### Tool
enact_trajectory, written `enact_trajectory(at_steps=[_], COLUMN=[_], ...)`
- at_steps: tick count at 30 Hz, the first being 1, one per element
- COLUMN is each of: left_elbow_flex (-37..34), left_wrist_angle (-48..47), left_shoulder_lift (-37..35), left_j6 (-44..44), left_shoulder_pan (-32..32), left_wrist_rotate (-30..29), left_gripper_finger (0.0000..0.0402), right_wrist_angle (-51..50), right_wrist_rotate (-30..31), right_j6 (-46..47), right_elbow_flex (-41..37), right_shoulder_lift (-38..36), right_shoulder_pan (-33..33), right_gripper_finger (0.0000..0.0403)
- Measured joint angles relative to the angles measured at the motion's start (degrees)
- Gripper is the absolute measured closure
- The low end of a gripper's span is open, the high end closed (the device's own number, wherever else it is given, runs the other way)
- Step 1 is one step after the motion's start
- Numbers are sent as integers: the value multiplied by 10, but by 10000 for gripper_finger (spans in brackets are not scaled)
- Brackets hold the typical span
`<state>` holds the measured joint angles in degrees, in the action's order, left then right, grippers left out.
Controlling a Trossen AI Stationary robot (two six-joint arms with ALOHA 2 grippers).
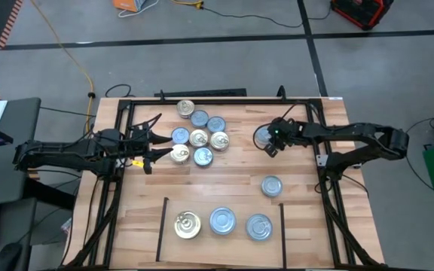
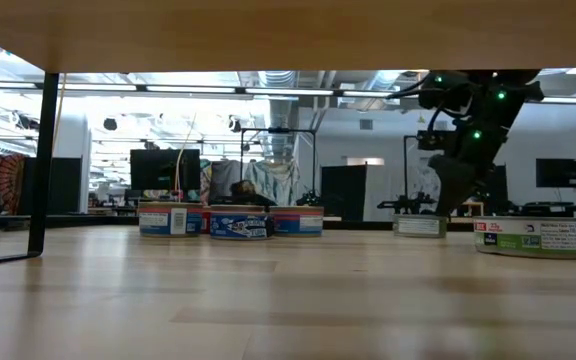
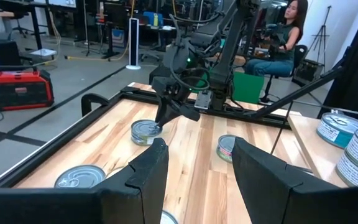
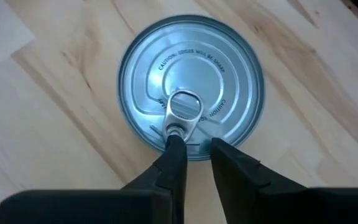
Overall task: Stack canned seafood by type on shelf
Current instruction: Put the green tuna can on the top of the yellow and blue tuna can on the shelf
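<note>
A silver-topped can (image 4: 191, 87) stands alone on the wood at the table's far right, its pull tab (image 4: 184, 107) up. My right gripper (image 4: 197, 149) slants down over its near rim, the fingers a narrow gap apart; it also shows in the high view (image 1: 270, 141). My left gripper (image 1: 151, 147) hovers level at the left, open and empty, beside a cluster of gold and silver cans (image 1: 200, 129). The shelf (image 1: 202, 250) near the front edge holds one gold can (image 1: 187, 225) and two silver cans (image 1: 223, 221), each resting on its base. My right gripper comes at the silver can from above, slanting down. One fingertip (image 4: 174, 142) lies at the pull tab's rivet end and the other at the lid's rim (image 4: 199, 152). I cannot tell whether they touch the lid. The can stands flat on the table.
One more silver can (image 1: 271, 186) stands between the right gripper and the shelf. A black metal frame (image 1: 119, 120) runs round the table's edges, with rails down both sides. A person sits in the room beyond the table (image 3: 284, 37).
</note>
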<state>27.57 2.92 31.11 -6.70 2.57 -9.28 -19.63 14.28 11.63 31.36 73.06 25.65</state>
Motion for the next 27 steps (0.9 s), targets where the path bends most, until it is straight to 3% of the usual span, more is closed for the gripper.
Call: enact_trajectory(at_steps=[11,21,27], left_elbow_flex=[0,0,0], left_wrist_angle=[0,1,0], left_shoulder_lift=[0,0,0], left_j6=[0,0,-1], left_shoulder_pan=[0,0,0], left_wrist_rotate=[-1,-2,0], left_gripper_finger=[233,233,233], right_wrist_angle=[-78,-50,-205], right_wrist_rotate=[-25,-24,-23], right_j6=[42,45,35], right_elbow_flex=[-10,-6,58], right_shoulder_lift=[5,16,-20], right_shoulder_pan=[-18,-43,-46], right_gripper_finger=[292,292,292])
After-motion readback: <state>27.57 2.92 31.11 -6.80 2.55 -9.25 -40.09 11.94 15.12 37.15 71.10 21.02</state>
